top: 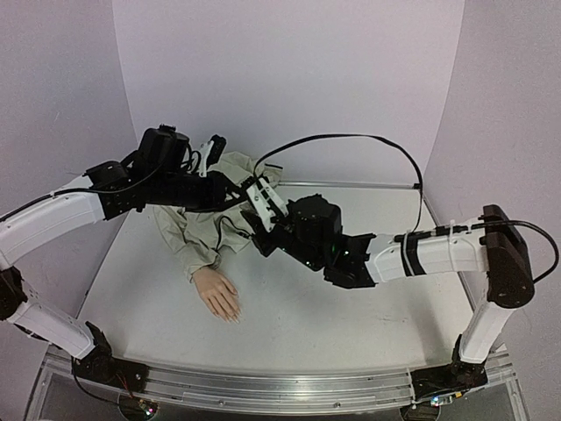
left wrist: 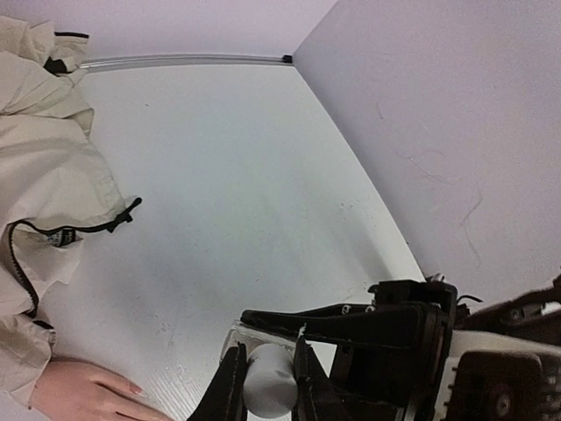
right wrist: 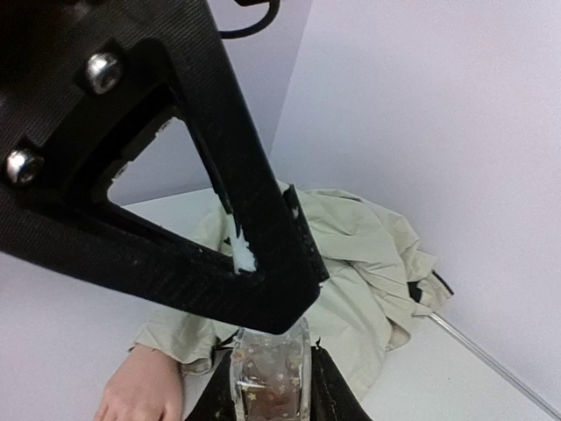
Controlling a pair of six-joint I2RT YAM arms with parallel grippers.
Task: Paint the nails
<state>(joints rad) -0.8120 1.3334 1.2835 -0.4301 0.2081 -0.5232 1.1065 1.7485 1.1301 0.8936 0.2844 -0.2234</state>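
Overall, the white table [top: 351, 324] carried a crumpled beige jacket [top: 202, 224] left of centre in the top view, with the mannequin hand [top: 219, 294] lying flat just below it at the sleeve end, while both arms met above the jacket. The right gripper [right wrist: 270, 395] was clamped onto a clear glass bottle [right wrist: 267, 364] at the bottom of its wrist view, and the left gripper [left wrist: 269, 402] was clamped onto a white cylinder [left wrist: 270, 377]. The nails [left wrist: 134, 387] lay at the table surface at lower left of the left wrist view, apart from both grippers.
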